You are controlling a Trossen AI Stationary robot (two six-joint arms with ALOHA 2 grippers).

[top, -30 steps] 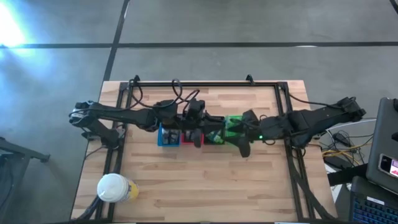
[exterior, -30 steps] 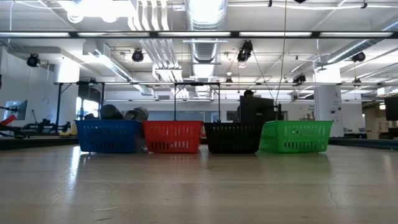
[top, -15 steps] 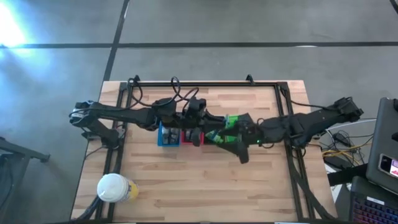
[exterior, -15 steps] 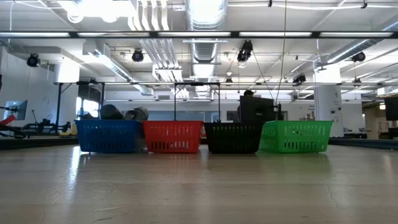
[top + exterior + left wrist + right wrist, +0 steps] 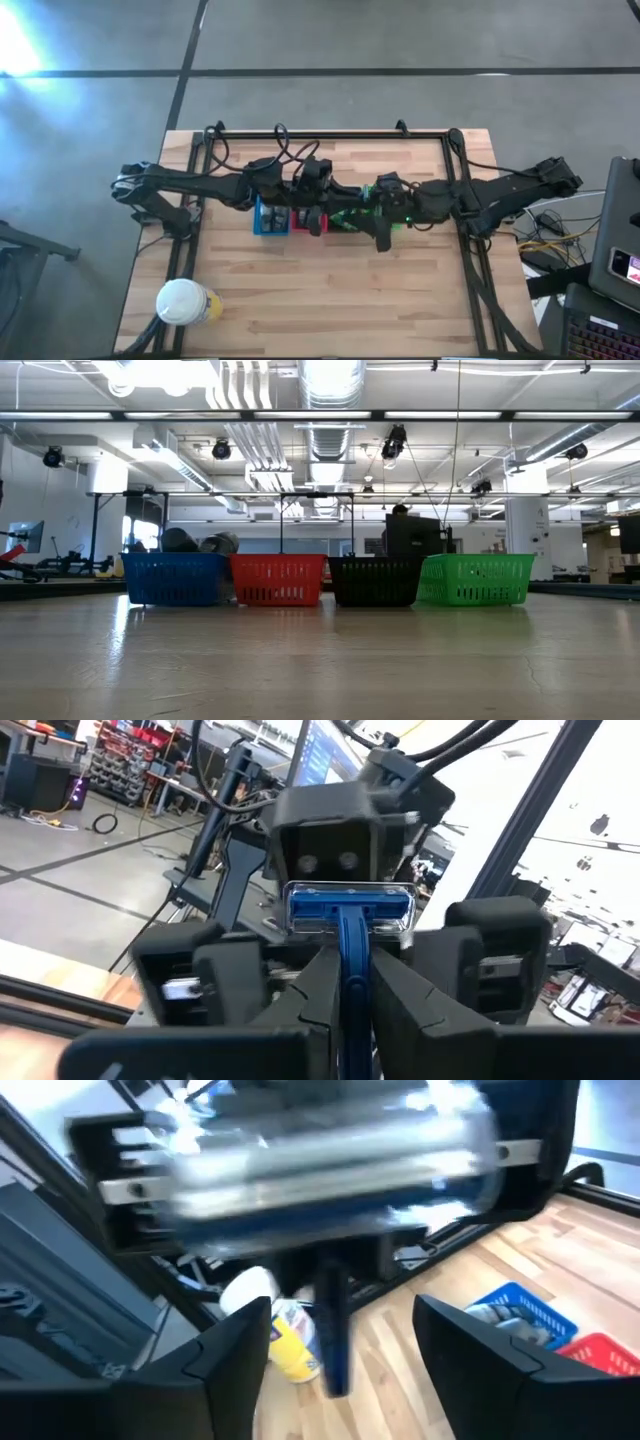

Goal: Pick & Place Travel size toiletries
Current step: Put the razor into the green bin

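Observation:
My left gripper (image 5: 350,970) hovers over the row of baskets at mid-table (image 5: 318,212), shut on a blue-handled razor (image 5: 350,910) with a silver and blue head. Facing it from the table's right is my right gripper (image 5: 362,215), which is open. In the right wrist view the razor (image 5: 320,1150) shows blurred and close. Its dark handle (image 5: 333,1330) stands between the right gripper's spread fingers (image 5: 240,1355) without touching them. Other small packed items can be made out in the baskets. Neither gripper shows in the low view. My left gripper pinches the razor's blue handle (image 5: 350,948) between its two fingers, with the handle lying along them. The head (image 5: 350,908) sticks out past the fingertips toward the right arm. The razor is lifted clear, above the baskets.
Blue (image 5: 172,580), red (image 5: 277,580), black (image 5: 375,582) and green (image 5: 476,580) baskets stand in a row at mid-table, mostly under the arms in the high view. A white-lidded round container (image 5: 183,302) stands by the near left corner. Bare wood lies along the table's near side.
My right gripper has moved toward the table's left, over the green basket and up to the left gripper. My left gripper and the razor have stayed in place.

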